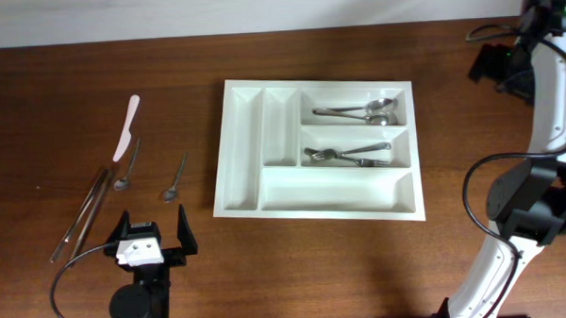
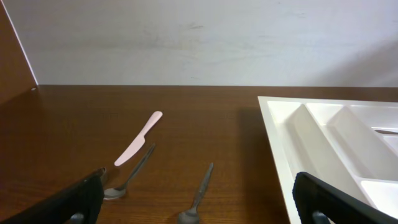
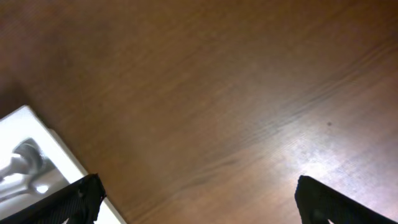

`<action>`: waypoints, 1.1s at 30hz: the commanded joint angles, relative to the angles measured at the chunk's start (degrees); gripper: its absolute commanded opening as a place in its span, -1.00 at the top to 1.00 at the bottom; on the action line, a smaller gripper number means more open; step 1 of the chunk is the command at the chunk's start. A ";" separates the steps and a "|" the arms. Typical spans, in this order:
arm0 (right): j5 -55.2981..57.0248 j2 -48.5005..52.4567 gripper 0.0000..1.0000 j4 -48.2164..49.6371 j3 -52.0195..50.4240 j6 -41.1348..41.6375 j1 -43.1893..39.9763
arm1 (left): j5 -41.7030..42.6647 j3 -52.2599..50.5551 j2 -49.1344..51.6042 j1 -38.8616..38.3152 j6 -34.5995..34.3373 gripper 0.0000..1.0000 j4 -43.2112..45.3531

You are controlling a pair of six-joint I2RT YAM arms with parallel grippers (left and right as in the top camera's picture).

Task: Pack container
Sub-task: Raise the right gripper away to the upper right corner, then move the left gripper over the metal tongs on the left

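Note:
The container is a white five-compartment tray in the middle of the table. Its upper right compartment holds spoons and the one below holds forks. The other three compartments are bare. My left gripper stands open near the front left edge, just short of two loose spoons and a pink knife. The tray's left wall runs by its right finger. My right gripper hangs open high at the far right; below it are bare wood and the tray's corner.
Two long thin metal pieces lie at a slant at the far left, beside the spoons. The right arm's white links and a looping black cable stand along the table's right edge. A pale wall backs the table.

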 commanded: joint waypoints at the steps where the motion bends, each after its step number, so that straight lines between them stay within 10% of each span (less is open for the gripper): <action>1: 0.66 -0.15 -0.99 -0.61 -0.48 -2.12 -0.02 | 0.66 -0.26 -0.50 -0.24 -0.17 -0.99 0.00; 23: 1.09 0.33 -0.98 -0.55 -0.48 -2.89 -0.02 | 8.28 0.57 -0.50 -0.22 -1.05 -0.98 6.23; 33: 1.09 0.33 -0.98 -0.55 -0.48 -2.89 -0.02 | -2.93 25.53 15.08 -0.22 -0.31 -0.99 -15.82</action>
